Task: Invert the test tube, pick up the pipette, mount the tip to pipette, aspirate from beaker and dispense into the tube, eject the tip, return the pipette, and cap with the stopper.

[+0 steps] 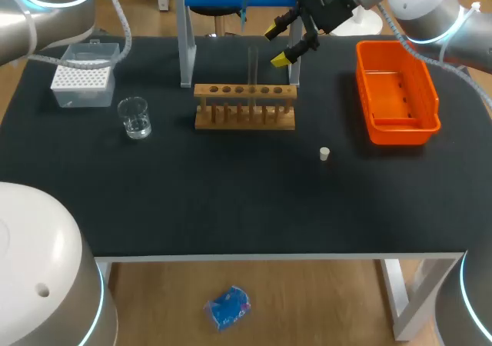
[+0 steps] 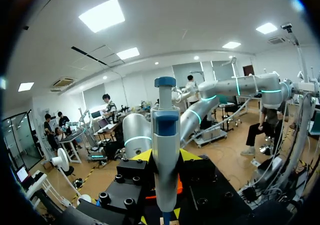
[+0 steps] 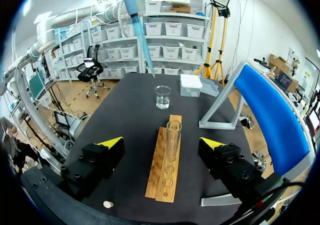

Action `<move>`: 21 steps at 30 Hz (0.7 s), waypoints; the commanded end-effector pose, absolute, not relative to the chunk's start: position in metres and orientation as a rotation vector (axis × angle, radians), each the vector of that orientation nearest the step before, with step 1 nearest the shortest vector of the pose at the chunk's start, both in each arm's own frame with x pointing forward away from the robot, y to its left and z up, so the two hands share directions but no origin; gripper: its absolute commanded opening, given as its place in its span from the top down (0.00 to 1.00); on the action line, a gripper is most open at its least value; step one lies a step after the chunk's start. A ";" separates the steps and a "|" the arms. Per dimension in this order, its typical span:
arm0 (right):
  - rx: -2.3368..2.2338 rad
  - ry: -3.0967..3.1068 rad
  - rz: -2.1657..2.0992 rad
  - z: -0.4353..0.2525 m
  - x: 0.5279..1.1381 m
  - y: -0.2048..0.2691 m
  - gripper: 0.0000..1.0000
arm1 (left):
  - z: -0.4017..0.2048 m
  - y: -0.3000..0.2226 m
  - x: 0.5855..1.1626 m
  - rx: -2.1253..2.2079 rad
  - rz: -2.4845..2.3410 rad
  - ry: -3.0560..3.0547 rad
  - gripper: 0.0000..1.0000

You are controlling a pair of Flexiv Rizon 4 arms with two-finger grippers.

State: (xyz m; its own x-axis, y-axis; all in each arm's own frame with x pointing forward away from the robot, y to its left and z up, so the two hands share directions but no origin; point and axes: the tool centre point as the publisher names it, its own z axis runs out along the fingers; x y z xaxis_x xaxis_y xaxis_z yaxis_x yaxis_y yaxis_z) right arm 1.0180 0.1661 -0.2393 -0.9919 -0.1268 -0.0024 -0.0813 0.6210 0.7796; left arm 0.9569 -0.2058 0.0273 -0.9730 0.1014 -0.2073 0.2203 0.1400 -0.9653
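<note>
My left gripper (image 2: 166, 157) is clamped on the pipette (image 2: 166, 127), long axis upright. In the right wrist view its lower end hangs past the far end of the wooden rack (image 1: 244, 108), on the side of the beaker (image 1: 135, 118) and the tip box (image 1: 83, 75), so I judge the left arm the nearer to both. My right gripper (image 1: 280, 44) hovers behind the rack with its fingers spread wide. The test tube (image 1: 252, 69) stands upright in the rack, in line between them and touched by neither.
</note>
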 end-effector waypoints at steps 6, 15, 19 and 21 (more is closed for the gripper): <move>0.180 -2.779 -1.329 -0.239 1.019 0.166 0.00 | 0.009 -0.221 0.979 0.312 -2.028 2.311 1.00; 0.180 -2.779 -1.329 -0.239 1.019 0.166 0.00 | -0.004 -0.219 0.986 0.273 -2.056 2.320 1.00; 0.180 -2.779 -1.329 -0.239 1.019 0.166 0.00 | -0.007 -0.217 0.990 0.269 -2.066 2.319 1.00; 0.180 -2.779 -1.329 -0.239 1.019 0.166 0.00 | -0.008 -0.217 0.993 0.267 -2.072 2.319 1.00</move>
State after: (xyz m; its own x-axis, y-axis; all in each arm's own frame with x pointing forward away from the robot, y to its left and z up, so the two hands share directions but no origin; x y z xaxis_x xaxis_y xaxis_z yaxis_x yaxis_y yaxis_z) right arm 1.0180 0.1661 -0.2393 -0.9919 -0.1268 -0.0023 -0.0813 0.6210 0.7796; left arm 0.9871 -0.2173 -0.0059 -0.9863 0.1032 -0.1285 0.1395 0.1076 -0.9844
